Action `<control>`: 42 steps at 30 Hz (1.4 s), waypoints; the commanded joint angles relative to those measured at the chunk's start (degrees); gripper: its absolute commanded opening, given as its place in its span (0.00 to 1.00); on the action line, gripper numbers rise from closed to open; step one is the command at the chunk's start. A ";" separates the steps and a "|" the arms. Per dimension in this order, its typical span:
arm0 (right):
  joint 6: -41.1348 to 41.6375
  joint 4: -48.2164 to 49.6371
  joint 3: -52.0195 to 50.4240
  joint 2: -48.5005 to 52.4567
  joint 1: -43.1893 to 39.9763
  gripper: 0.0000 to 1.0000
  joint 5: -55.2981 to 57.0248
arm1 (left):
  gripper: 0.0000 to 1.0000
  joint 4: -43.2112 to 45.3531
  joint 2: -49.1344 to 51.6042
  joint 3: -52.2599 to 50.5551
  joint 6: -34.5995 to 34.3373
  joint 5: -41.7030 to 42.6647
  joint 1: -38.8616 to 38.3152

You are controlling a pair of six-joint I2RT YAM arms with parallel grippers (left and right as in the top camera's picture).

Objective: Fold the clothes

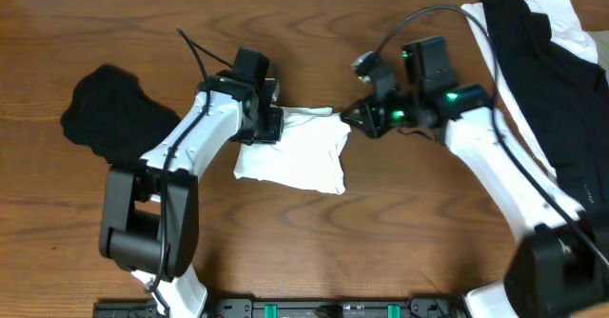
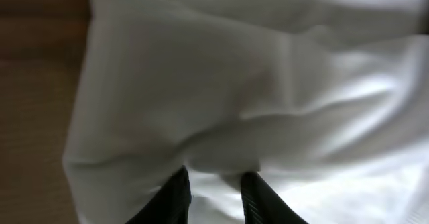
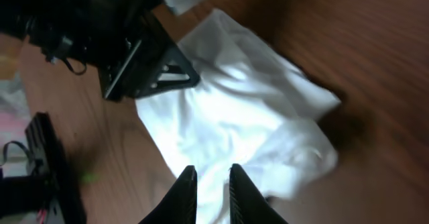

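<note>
- Mid-fold: my left gripper (image 2: 216,196) is at the shirt's far edge; my right gripper (image 3: 209,190) is empty, off to the side
- Next, I reckon: close the left gripper on the shirt while the right one moves away

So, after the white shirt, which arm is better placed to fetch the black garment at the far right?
Right, probably. The black garment lies on the same side as the right gripper; the left gripper is across the white T-shirt from it. Only the left one is at that shirt.
</note>
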 commanded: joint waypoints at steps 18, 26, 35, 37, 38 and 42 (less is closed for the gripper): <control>10.32 13.79 -0.33 25.59 2.60 0.16 0.92 | 0.29 -0.09 4.66 -5.73 0.96 -7.02 4.46; 9.42 10.54 -0.22 21.00 -0.55 0.22 0.07 | 0.23 -4.46 4.66 -5.84 0.92 2.36 4.39; 2.27 -6.75 -0.22 7.48 -11.10 0.23 10.12 | 0.20 -10.01 4.39 -5.81 -12.68 21.24 3.63; 0.48 -10.67 -0.22 5.01 -12.72 0.23 9.88 | 0.20 -10.27 3.54 -5.81 -13.25 22.16 3.28; -0.44 -12.44 -0.22 3.96 -13.18 0.24 9.53 | 0.20 -10.12 2.95 -5.81 -13.22 22.14 3.28; -3.85 -18.16 -0.22 0.61 -12.96 0.24 8.85 | 0.20 -9.88 -1.55 -4.79 -12.35 19.21 3.39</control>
